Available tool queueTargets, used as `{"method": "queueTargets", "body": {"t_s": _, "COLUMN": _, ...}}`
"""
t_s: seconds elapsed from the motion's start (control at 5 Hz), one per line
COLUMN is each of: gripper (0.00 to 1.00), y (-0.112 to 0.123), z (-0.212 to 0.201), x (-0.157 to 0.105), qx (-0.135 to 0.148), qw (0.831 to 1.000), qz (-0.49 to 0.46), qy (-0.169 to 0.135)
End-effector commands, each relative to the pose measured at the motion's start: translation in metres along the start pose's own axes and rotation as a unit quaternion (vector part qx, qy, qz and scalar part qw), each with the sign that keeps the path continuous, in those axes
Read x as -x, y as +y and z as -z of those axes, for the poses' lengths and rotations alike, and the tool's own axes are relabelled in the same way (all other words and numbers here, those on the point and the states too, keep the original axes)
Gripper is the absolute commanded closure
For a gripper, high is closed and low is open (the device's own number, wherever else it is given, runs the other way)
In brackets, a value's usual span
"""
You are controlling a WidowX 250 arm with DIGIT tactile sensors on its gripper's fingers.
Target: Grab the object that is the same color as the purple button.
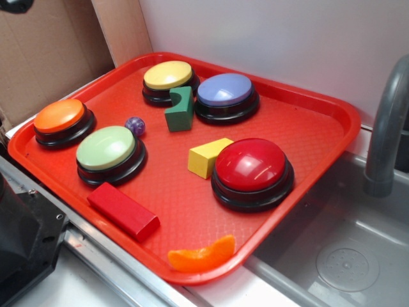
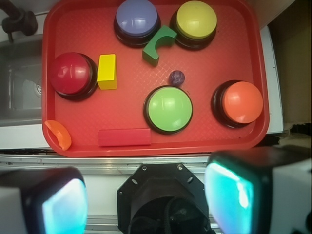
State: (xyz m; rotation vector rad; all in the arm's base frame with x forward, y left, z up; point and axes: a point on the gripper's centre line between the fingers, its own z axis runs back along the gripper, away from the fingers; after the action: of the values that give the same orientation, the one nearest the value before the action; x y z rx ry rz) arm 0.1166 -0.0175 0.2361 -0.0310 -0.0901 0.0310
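The red tray [image 2: 53, 58] fills most of the wrist view, with the sink [image 1: 358, 256] and its faucet [image 1: 386, 134] beside it. On the tray sit five dome buttons, one each of red [image 2: 70, 75], green [image 2: 168, 108], orange [image 2: 241, 102], yellow [image 2: 196, 19] and purple [image 2: 137, 18]. There are three blocks: a long red bar [image 2: 124, 137], a yellow wedge [image 2: 107, 71] and a green arch [image 2: 158, 44]. There is one orange slice [image 2: 58, 135] and one ball [image 2: 177, 77].

The ball is the thing to take: tiny, dark purple and speckled. In the wrist view it lies near tray centre, just off the green button's rim at about 1 o'clock, and at 5 o'clock from the green arch. It stands apart from both.

The gripper [image 2: 146, 195] hangs high above the near edge of the tray. Its two pads [image 2: 229, 195] show at the bottom of the wrist view, spread wide with nothing between them.

The step in hand looks like the approach. To do it well, I would centre the claw straight over the ball before descending. The fingers should close along a line that misses the green button's dome, since the gap there is narrow. A round, glossy ball is likely to roll or squirt out if one finger touches first, so come down low, nearly to the tray, and close slowly.
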Motion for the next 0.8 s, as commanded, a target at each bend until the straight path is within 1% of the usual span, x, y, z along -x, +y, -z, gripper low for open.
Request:
{"method": "queueTargets", "body": {"t_s": 0.0, "gripper": 0.00, "y": 0.000, "z": 0.000, "x": 0.000, "qx": 0.000, "qw": 1.000, "qz": 0.000, "qy": 0.000}}
{"method": "queueTargets", "body": {"t_s": 0.2, "gripper": 0.00, "y": 0.003, "z": 0.017, "x": -0.020, "qx": -0.039, "qw": 0.998, "qz": -0.026, "qy": -0.044}}
{"method": "queueTargets", "body": {"t_s": 0.4, "gripper": 0.00, "y": 0.004, "z": 0.044, "x": -0.043, "qx": -0.059, "qw": 0.995, "qz": -0.033, "qy": -0.073}}
{"method": "queueTargets", "body": {"t_s": 0.6, "gripper": 0.00, "y": 0.017, "z": 0.080, "x": -0.063, "qx": -0.055, "qw": 0.995, "qz": -0.045, "qy": -0.070}}
